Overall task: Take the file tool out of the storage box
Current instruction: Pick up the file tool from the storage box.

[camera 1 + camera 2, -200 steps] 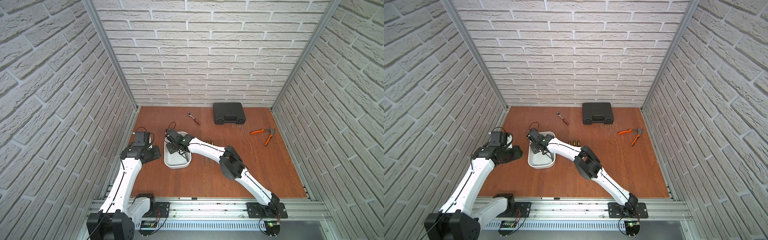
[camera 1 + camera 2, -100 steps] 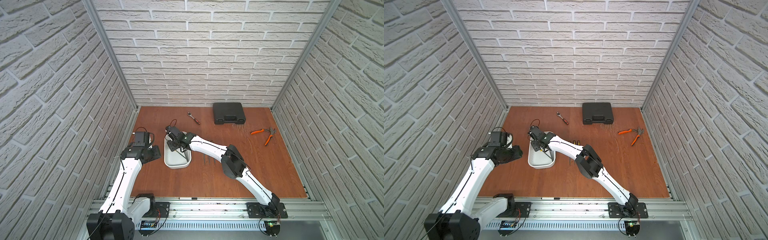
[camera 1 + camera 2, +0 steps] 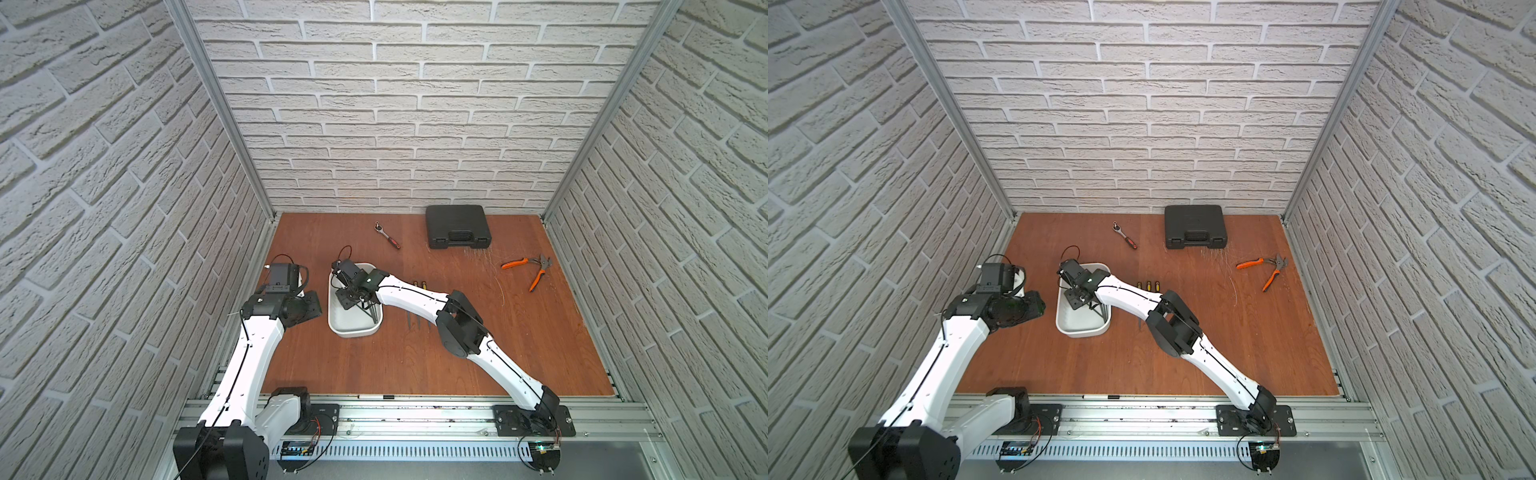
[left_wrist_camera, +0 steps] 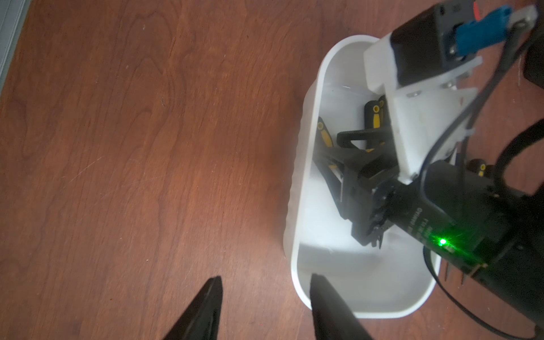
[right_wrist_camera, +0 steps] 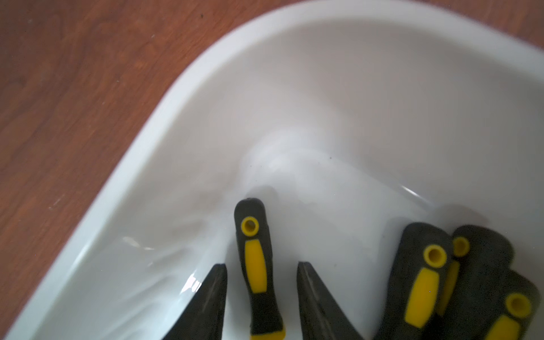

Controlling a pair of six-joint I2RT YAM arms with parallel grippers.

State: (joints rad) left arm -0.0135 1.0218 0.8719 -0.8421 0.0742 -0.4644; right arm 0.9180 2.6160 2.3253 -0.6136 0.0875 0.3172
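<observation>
Bimanual rig at a wooden bench (image 3: 374, 365), seen from above and from both wrists. Right tool (image 5: 262, 265) lowered into the storage box (image 3: 353, 332), a shallow white tub towards the bench's left side, jaws spread on either side of the black-and-yellow handle of one file (image 5: 255, 288), a sliver of white floor visible at each side, nothing pinched yet. That file flat on the tub floor, butt end towards a rounded corner. Three more handles (image 5: 424, 279) of the same make heaped just beside it, also inside the tub. In both top views, wrist over the far half of the tub, dark file shafts slanting towards its near right corner. Left tool (image 4: 266, 276) spread as well, holding nothing, low beside the tub's left wall close to a near corner; one fingertip (image 4: 326, 300) overlapping the rim in the wrist view, contact impossible to judge. Further files (image 3: 1148, 285) on the bench just right of the tub, partly hidden under the right arm. Well apart at the back: a black tool case (image 3: 457, 226), a ratchet wrench (image 3: 387, 237) with a red grip, and orange-handled pliers (image 3: 515, 263) off to the right
</observation>
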